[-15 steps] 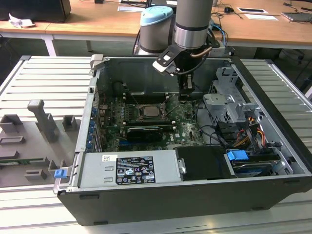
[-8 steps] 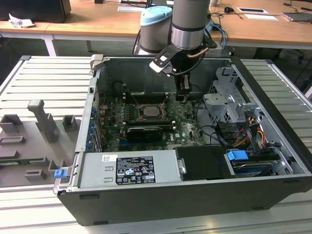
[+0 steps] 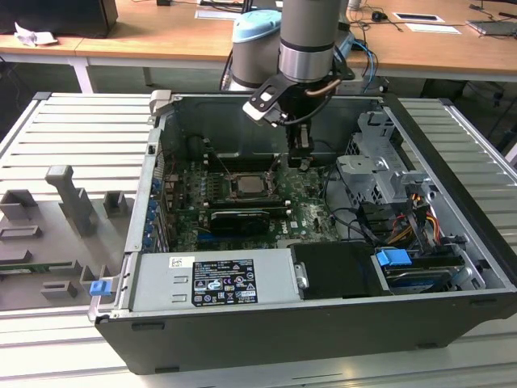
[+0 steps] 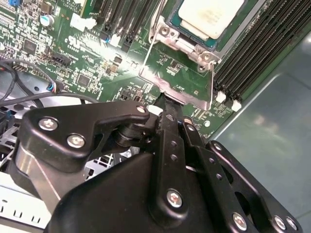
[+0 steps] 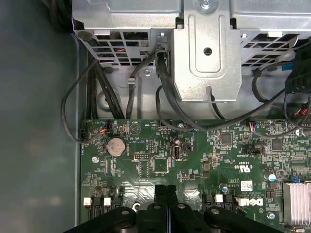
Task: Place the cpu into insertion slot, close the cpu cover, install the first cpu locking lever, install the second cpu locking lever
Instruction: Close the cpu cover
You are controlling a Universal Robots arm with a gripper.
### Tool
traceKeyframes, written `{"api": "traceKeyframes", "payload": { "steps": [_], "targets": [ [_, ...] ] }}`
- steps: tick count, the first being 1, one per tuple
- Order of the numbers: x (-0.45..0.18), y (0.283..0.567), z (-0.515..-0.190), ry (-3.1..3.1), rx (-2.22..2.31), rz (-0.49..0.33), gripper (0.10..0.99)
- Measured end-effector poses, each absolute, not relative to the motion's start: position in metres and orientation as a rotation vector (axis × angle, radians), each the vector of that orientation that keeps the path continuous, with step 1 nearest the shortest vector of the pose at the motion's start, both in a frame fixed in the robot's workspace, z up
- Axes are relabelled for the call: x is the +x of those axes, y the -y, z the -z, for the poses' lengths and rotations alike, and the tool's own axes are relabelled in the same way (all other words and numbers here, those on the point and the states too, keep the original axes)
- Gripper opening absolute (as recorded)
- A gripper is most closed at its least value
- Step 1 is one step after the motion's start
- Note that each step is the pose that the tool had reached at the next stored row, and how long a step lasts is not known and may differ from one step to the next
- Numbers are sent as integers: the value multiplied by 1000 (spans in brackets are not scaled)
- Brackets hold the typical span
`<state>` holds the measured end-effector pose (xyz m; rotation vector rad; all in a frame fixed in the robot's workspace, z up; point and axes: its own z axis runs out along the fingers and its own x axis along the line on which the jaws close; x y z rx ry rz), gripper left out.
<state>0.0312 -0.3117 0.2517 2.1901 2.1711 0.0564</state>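
Note:
The cpu [image 4: 211, 17], pale silver-grey on top, lies flat in its socket [image 3: 245, 185] on the motherboard. The cpu cover [image 4: 178, 92], a dull metal frame with a square window, stands tilted open from the socket's edge; green board shows through the window. My gripper [image 4: 164, 100] is shut with nothing between its fingers. Its tip is right at the cover's free edge, and whether it touches is unclear. In the exterior view the gripper [image 3: 300, 164] hangs just to the socket's right. In the first wrist view the closed fingertips [image 5: 165, 190] point down at the board.
Thin wire levers [image 3: 216, 166] stand up beside the socket. Memory slots [image 4: 257, 43] flank it. A metal drive cage [image 5: 206, 48] with black cables [image 5: 146, 73] lies close by, on the exterior view's right. The power supply [image 3: 214, 279] lies at the case front.

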Motion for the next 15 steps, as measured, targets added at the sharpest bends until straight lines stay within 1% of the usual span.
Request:
{"api": "traceKeyframes", "payload": {
  "steps": [15],
  "targets": [
    [25, 312, -252, -2171, 2190, -56, 106]
  ]
}}
